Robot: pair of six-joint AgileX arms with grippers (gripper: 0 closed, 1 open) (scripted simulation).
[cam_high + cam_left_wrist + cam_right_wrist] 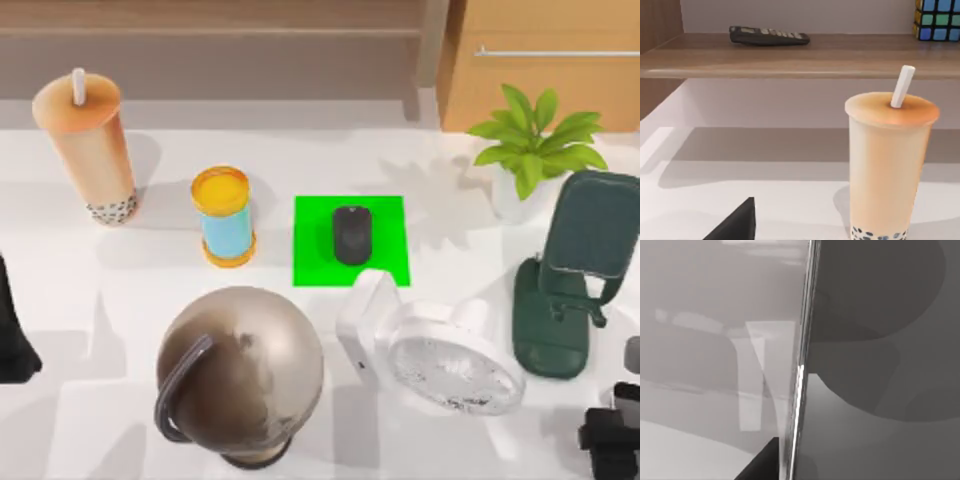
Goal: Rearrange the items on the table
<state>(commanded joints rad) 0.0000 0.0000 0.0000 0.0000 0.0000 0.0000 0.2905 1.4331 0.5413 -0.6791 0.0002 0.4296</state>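
Nearest the front edge of the table (90, 430): a bronze globe-like helmet (240, 375) left of centre, with the white desk fan (440, 355) lying just beside it on the right, clear grille tilted up. Open white surface only at the front left corner and in a narrow strip between those two.

Parked at the far left edge, the left gripper (12, 335); cannot tell whether its claw is apart or together. Low at the front right corner, the right gripper (612, 430); cannot tell its claw state either.

Right of the fan, a dark green phone stand (550, 320) standing empty, its back plate leaning, close to the right edge.

Mid-table, the black mouse (351, 235) resting on a green square mat (385, 260), just behind the fan's base. Left of the mat, a blue can with orange lid (224, 215), standing apart from it.

Farther back on the left, the orange-tan drink cup (88, 145) with white straw (902, 86), upright, room around it. Back right, a potted plant (530, 150). Beyond the table, a wooden shelf (790, 55) holding a calculator (769, 36) and a colour cube (937, 19).
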